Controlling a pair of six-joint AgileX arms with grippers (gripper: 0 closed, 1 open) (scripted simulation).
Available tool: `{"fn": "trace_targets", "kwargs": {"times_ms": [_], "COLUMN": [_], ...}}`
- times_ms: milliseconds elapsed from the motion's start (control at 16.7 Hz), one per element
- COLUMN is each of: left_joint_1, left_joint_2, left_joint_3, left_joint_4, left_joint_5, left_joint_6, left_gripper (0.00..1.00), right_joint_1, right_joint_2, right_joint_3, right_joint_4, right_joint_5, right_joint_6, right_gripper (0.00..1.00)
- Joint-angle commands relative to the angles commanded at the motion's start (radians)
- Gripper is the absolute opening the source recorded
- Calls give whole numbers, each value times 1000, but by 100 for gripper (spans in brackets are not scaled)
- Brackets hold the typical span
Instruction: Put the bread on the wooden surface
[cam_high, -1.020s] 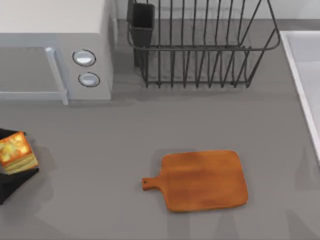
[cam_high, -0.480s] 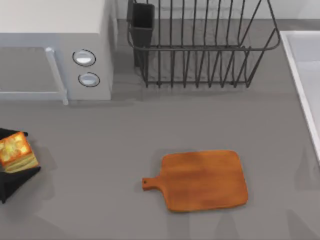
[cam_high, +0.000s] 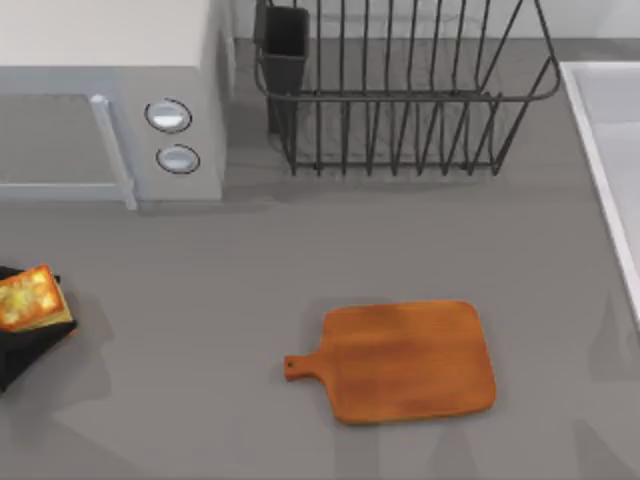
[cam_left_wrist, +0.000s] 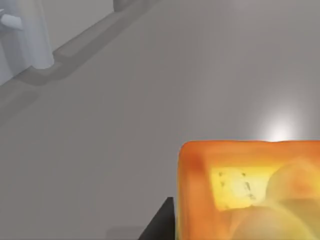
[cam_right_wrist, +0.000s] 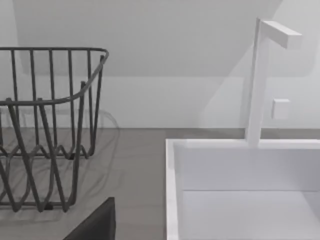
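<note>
Top view: the bread (cam_high: 27, 297) is at the counter's (cam_high: 300, 250) left edge, carried by the left gripper (cam_high: 25, 325), whose dark body shows beneath and beside the slice. The gripper pinches the slice; its mottled orange-yellow toasted face is up and slightly tilted, with pale layered sides visible along one edge. The slice is squarish, with no clear long axis. The board (cam_high: 410, 362) lies flat near the counter's front edge, middle-right, well apart from the bread. It is an orange-brown wooden rounded rectangle, long axis left to right, with its short holed handle pointing left. Nothing lies on it. A dark wire rack (cam_high: 400, 90) stands at the rear edge, with a dark cup-like holder at its left corner; no contents can be seen in either. A microwave (cam_high: 110, 100) occupies the rear left corner. A white sink (cam_high: 610, 170) runs along the right edge.

Left wrist view: the bread (cam_left_wrist: 250, 192) is close up, glossy orange with a yellow centre, above smooth grey counter (cam_left_wrist: 150, 100).

Right wrist view: wire rack (cam_right_wrist: 45, 125), white sink basin (cam_right_wrist: 240, 185) and faucet (cam_right_wrist: 260, 80). The right gripper's state cannot be told.
</note>
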Motion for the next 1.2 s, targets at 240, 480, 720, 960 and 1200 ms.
{"fn": "trace_targets", "kwargs": {"times_ms": [240, 480, 720, 960, 1200], "left_joint_1": [0, 0, 3, 3, 2], "left_joint_2": [0, 0, 1, -54, -136], "left_joint_3": [0, 0, 0, 12, 31], "left_joint_4": [0, 0, 1, -64, -164], "left_joint_5": [0, 0, 0, 0, -3], "left_joint_6": [0, 0, 1, -4, -8], "left_gripper": [0, 0, 0, 0, 0], "right_joint_1": [0, 0, 0, 0, 0], "right_joint_2": [0, 0, 0, 0, 0], "right_joint_3": [0, 0, 0, 0, 0], "right_joint_4": [0, 0, 0, 0, 0], "right_joint_5": [0, 0, 0, 0, 0], "right_joint_6": [0, 0, 0, 0, 0], "right_gripper": [100, 100, 100, 100, 100]}}
